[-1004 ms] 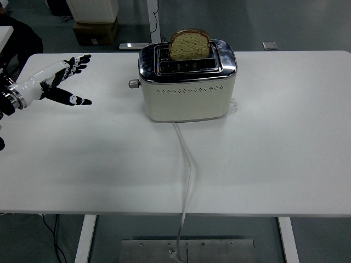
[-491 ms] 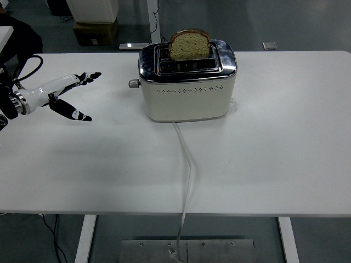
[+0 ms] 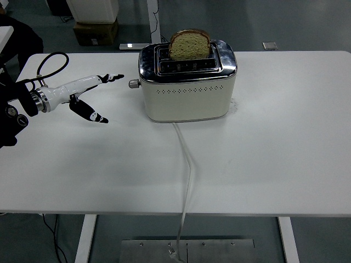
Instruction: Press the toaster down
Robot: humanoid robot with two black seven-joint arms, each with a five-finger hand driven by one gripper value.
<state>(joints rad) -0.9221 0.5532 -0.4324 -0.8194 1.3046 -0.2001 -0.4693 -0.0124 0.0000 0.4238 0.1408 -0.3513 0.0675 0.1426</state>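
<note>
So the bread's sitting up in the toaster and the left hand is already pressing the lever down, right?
Not quite. In the head view the left hand is open and short of the lever, not touching it. The bread does sit up in the toaster.

Cream toaster (image 3: 186,96), bread slice (image 3: 189,45) seemingly raised

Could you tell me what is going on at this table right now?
The left robot hand, fingers spread, reaches toward the lever knob on the left side of the cream toaster without touching it. A bread slice stands high in the slot, so the lever is not yet pressed down.
</note>
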